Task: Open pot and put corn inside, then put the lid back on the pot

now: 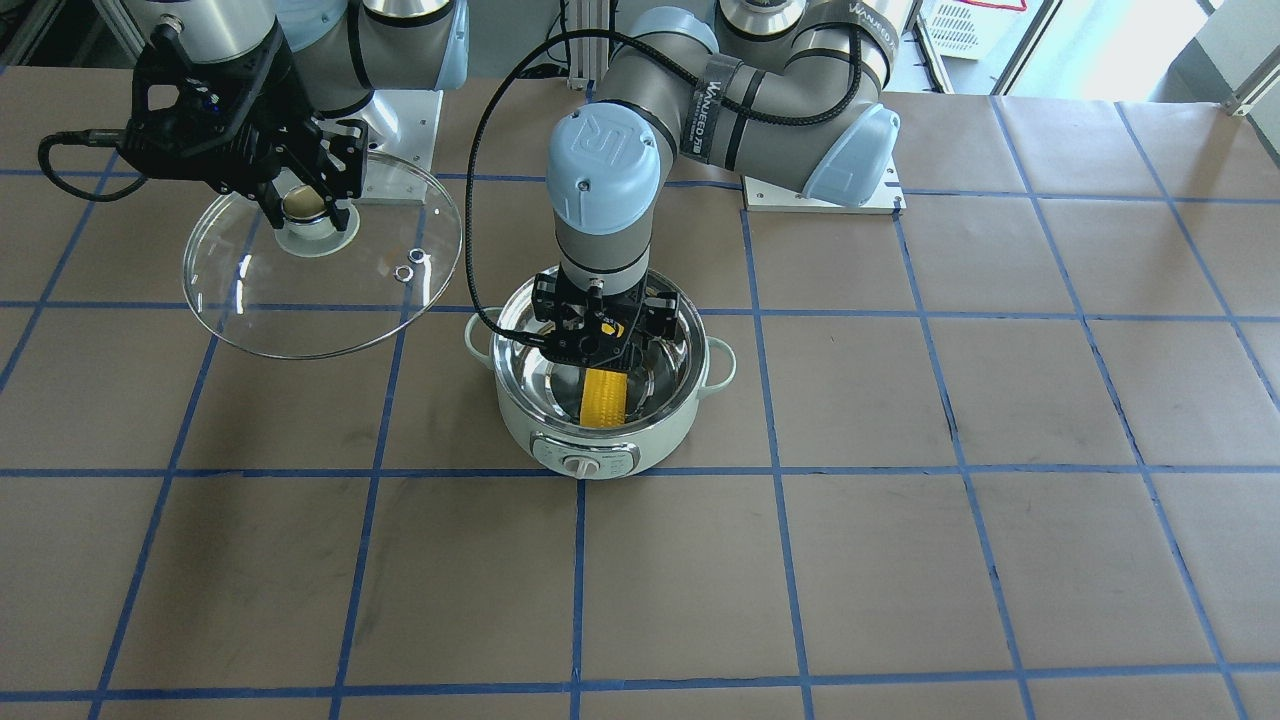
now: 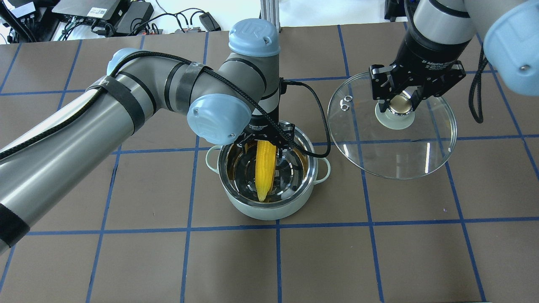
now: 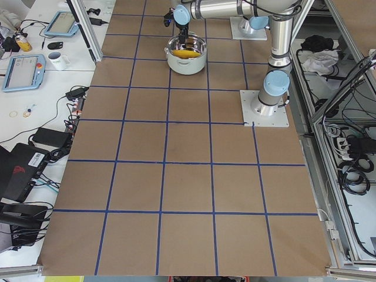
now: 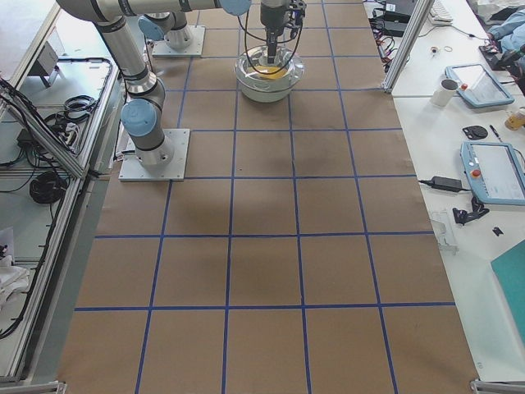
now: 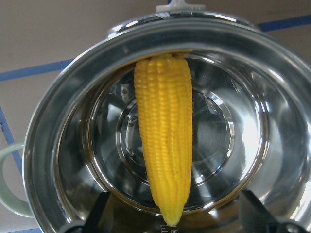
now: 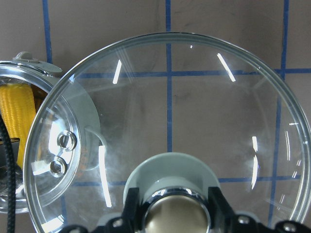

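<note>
The mint-green pot [image 1: 662,440] stands open at the table's middle, its steel inside showing in the overhead view [image 2: 236,198]. The yellow corn [image 2: 264,168] lies inside it, one end resting against the pot's wall [image 5: 165,141]. My left gripper [image 2: 266,139] hangs low over the pot's rim above the corn, with its jaws spread wide and empty in the left wrist view [image 5: 175,221]. My right gripper [image 2: 400,104] is shut on the knob of the glass lid [image 2: 391,147] and holds it in the air beside the pot [image 6: 194,107].
The table is covered in brown paper with a blue tape grid. Both arm base plates [image 1: 820,195] stand at the robot's side. Side desks hold tablets and a mug [image 4: 447,90] beyond the table's far edge.
</note>
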Available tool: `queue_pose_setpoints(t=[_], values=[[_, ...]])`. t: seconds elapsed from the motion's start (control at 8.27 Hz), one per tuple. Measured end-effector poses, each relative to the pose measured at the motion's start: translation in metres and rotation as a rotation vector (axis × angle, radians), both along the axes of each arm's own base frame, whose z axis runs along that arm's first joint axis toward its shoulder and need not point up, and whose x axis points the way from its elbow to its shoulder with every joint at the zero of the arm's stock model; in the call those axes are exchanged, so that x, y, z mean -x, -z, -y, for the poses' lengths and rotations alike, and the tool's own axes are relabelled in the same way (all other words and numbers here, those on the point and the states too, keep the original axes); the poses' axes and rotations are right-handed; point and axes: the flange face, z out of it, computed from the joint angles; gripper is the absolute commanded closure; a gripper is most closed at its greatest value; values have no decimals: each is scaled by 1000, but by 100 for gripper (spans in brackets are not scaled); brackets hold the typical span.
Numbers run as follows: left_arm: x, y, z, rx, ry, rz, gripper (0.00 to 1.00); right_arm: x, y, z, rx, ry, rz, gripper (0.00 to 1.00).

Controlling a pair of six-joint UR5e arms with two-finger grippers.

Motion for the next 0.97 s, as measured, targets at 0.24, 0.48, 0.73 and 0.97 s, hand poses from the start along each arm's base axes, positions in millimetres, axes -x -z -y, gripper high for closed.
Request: queue_pose_setpoints(t=[0.24,0.48,0.73,0.97], values=[[-5,-16,6,19,-6,-4,0,0,0,0,0,-8,-2,76],[-28,-65,22,76,-38,18,0,-1,1,-1,-9,-11,-3,78],[-94,-118,54,135,-144,54,0,-7,6,-2,-27,-10,-1,78],[-146,-144,65,149,-151,102,0,-49,20,4,-31,-17,-2,79]])
